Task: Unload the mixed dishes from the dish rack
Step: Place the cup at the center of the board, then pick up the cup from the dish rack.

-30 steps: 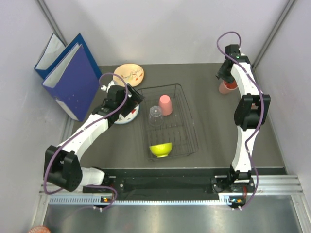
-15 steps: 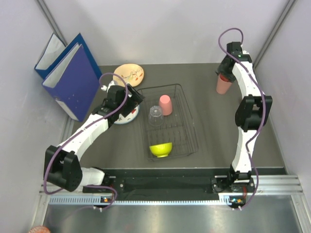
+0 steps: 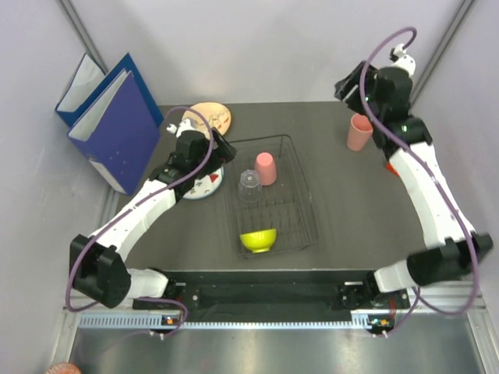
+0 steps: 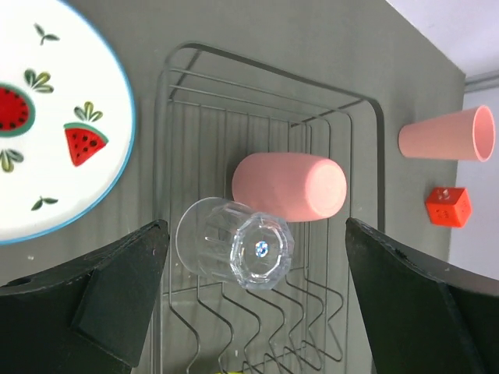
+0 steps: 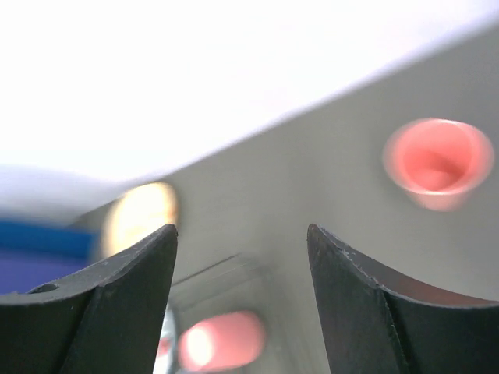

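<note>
The black wire dish rack [image 3: 306, 195] holds a pink cup [image 3: 266, 167] upside down, a clear glass [image 3: 249, 185] upside down and a lime-yellow bowl [image 3: 258, 239]. A second pink cup [image 3: 359, 132] stands upright on the table at the back right. The tan plate [image 3: 210, 117] and the white fruit plate [image 3: 201, 185] lie left of the rack. My left gripper [image 4: 255, 226] is open and empty above the glass [image 4: 234, 243] and the cup [image 4: 288, 187]. My right gripper [image 5: 242, 230] is open and empty, raised behind the standing cup [image 5: 438, 161].
A blue ring binder [image 3: 109, 125] leans at the back left. A small red cube [image 4: 448, 206] lies near the standing cup. White walls close in the table on three sides.
My right gripper has let go of the pink cup, which now stands upright, and has risen up and back. My left gripper has risen slightly.
</note>
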Robot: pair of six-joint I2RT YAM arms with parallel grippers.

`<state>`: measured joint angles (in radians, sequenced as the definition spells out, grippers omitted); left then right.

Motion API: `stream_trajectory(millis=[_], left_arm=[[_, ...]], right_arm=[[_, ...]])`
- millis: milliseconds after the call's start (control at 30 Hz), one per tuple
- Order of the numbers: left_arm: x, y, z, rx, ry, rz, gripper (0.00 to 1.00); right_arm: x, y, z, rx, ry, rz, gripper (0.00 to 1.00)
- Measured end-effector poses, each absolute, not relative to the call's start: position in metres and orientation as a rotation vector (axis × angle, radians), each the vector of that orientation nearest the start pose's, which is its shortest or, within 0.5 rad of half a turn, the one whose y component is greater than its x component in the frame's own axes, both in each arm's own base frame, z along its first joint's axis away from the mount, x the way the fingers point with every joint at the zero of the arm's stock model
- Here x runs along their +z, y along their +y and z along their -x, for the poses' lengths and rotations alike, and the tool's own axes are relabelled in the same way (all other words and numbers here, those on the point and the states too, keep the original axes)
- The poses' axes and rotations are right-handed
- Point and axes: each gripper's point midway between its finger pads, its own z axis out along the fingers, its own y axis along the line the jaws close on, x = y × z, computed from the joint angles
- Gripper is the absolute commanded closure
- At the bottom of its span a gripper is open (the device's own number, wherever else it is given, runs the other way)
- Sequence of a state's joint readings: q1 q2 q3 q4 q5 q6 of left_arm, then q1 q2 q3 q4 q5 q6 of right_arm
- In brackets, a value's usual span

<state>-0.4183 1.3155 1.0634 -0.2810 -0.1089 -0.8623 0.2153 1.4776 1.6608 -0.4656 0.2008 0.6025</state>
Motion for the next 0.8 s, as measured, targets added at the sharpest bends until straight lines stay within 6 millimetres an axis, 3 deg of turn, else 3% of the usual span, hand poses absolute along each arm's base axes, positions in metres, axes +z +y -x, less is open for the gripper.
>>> stream_trajectory(millis=[67,133,200,333,400,500,600,800], left_arm=[[0.218,-0.184,-0.367,-0.633,2.094,0.491,0.01],[0.219,-0.196,-0.365,-0.605,2.1,0.406,0.01],[0.22,-0.215,-0.365,-0.573,2.11,0.289,0.01],[0.217,-0.254,-0.383,-0.503,2.124,0.083,0.01],[0.209,-0.266,-0.394,-0.467,2.136,0.015,0.01],[0.192,-0.273,-0.408,-0.413,2.163,-0.05,0.01],[0.174,-0.279,-0.416,-0.371,2.196,-0.09,0.01],[0.145,-0.288,-0.419,-0.33,2.247,-0.142,0.01]], right_arm=[[0.405,0.113,-0.421,0.467,1.714,-0.41,0.33],[0.41,0.141,-0.389,0.545,1.671,-0.325,0.33],[0.397,0.16,-0.367,0.594,1.668,-0.268,0.34],[0.334,0.187,-0.346,0.594,1.779,-0.198,0.34],[0.304,0.192,-0.34,0.566,1.84,-0.175,0.34],[0.284,0.194,-0.333,0.544,1.876,-0.156,0.34],[0.284,0.19,-0.326,0.542,1.864,-0.154,0.35],[0.301,0.182,-0.315,0.57,1.8,-0.165,0.35]])
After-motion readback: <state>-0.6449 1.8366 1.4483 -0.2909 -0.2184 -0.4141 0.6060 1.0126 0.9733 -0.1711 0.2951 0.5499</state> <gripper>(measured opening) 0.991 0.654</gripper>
